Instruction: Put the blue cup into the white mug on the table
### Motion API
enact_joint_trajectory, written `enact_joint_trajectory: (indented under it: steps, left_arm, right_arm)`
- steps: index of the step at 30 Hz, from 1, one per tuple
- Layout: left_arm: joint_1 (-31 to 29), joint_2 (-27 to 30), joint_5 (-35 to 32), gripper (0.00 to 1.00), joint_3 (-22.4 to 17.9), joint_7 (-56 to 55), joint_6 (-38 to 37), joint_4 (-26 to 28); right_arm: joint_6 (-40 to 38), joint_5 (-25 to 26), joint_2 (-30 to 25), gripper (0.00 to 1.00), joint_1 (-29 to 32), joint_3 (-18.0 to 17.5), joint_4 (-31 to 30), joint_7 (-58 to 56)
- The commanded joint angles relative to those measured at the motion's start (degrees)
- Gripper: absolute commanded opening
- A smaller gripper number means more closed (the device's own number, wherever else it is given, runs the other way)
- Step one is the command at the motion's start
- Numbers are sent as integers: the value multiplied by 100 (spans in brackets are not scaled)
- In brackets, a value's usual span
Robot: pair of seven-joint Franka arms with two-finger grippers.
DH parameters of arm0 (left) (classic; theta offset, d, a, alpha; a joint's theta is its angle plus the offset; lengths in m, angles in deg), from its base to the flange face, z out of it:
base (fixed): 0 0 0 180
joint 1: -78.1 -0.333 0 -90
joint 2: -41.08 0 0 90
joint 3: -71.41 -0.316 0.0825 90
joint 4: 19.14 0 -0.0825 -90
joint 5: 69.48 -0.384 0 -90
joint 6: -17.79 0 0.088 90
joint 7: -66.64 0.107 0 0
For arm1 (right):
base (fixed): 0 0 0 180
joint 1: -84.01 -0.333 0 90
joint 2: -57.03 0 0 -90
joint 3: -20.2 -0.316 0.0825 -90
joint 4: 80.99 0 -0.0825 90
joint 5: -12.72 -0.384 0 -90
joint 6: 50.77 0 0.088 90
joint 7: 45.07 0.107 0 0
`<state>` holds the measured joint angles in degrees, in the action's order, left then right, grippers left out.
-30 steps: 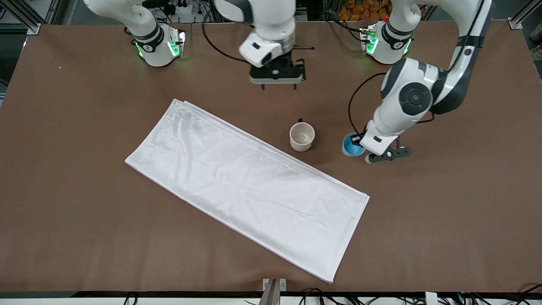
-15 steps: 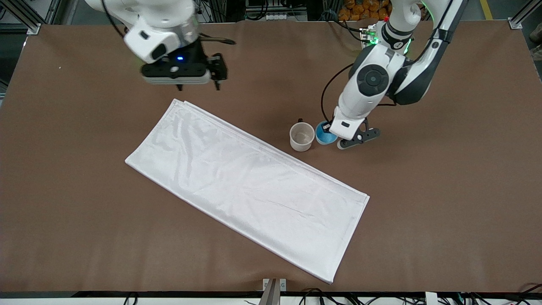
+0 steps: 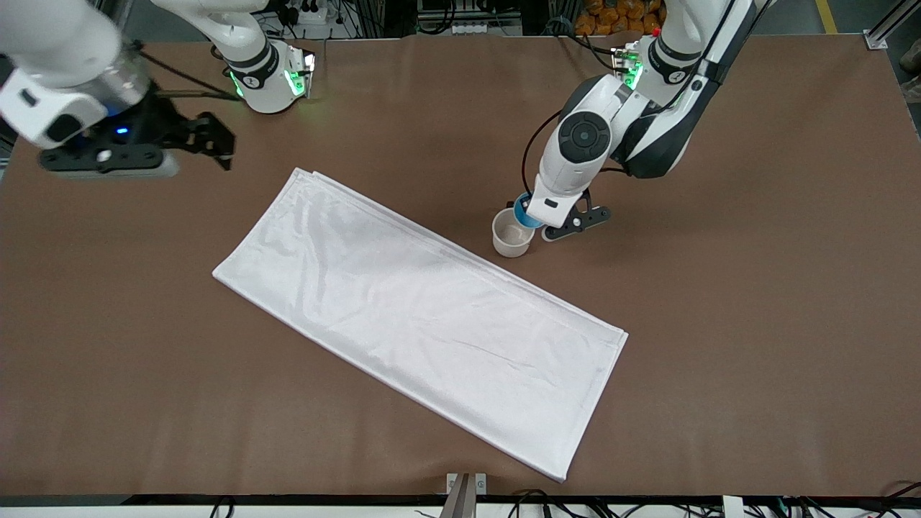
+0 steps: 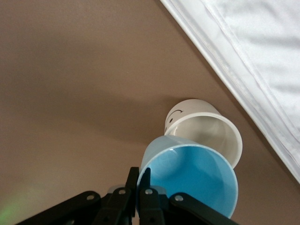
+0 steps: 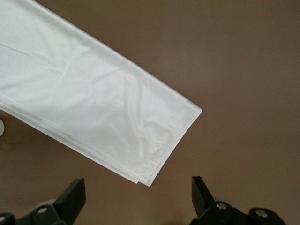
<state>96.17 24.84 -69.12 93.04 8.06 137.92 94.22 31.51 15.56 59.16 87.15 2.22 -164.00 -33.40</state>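
The left gripper (image 4: 139, 187), clenched on the rim of the small bright blue handleless cup (image 4: 190, 178), holds it in the air just above the small off-white cylindrical mug (image 3: 512, 233), overlapping the mug's rim at about 2 o'clock. The mug stands on the flat brown table (image 3: 755, 302), beside a large white rectangular cloth (image 3: 417, 309). The right gripper (image 5: 136, 199) hovers spread wide over the right arm's end of the table.

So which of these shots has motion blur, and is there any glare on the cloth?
Front view: the right gripper and its arm are smeared by motion blur, the rest is crisp; the white cloth has a soft sheen, not blown out. Left wrist view: the blue cup is sharp. Right wrist view: the cloth has a sheen, with shaded creases.
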Motion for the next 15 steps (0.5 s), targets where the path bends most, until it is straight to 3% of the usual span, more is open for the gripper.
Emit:
enact_joint_trajectory:
  steps: [1,9,15]
  left_arm:
    - [135,-169,-177,0,8,-285,-78,-227]
    - [188,-248,-185,0,8,-312,-69,-323]
    - [205,-608,-273,0,-1,-469,-69,-666]
  right_arm:
    - [279,-205,-205,100,46,514,-373,-534]
    - [991,-205,-301,100,125,603,-1067,-579]
    - [1071,-205,-310,100,28,831,-1103,-614]
